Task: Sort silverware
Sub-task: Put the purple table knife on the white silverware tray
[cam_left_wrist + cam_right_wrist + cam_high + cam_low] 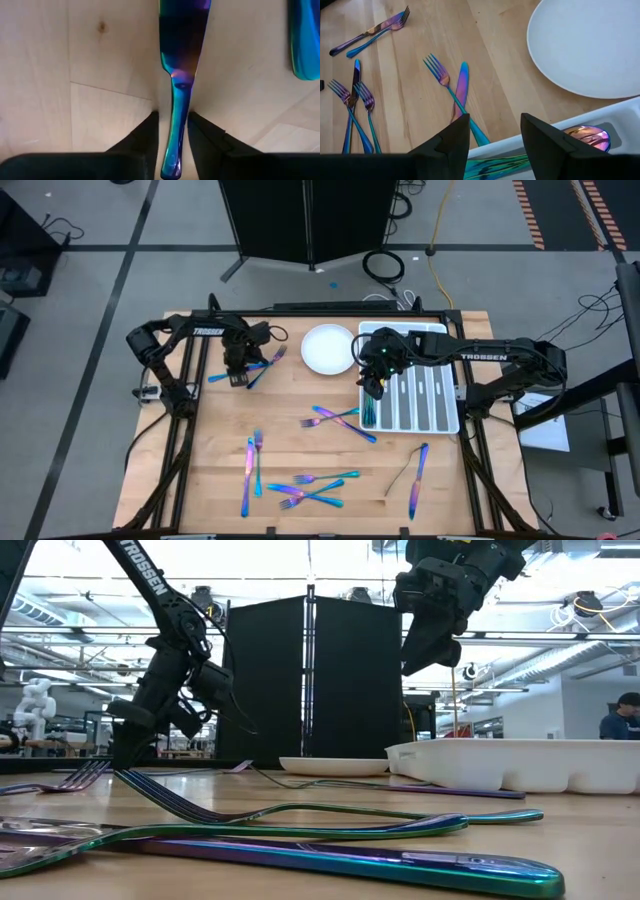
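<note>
Left gripper (pixel 172 137) is lowered to the tabletop (pixel 320 480) at its far-left part, fingers (pixel 145 135) narrowly parted and flanking the handle of a knife (pixel 181 60); firm grip cannot be confirmed. The knife lies flat, its long axis in line with the fingers, blade pointing away from the wrist. Right gripper (pixel 495 137) hangs partly open and empty above the tray (pixel 445 395), over its left compartment holding silverware (pixel 368 412). Loose forks (pixel 300 485) lie scattered across the near tabletop.

Inventory, high view: one round white plate (pixel 327 348); one white compartmented tray (pixel 436 392); two arms, each with one gripper. Loose silverware (pixel 300 485) on the desk (pixel 220 470): roughly a dozen pieces; exact count uncertain where pieces overlap.
</note>
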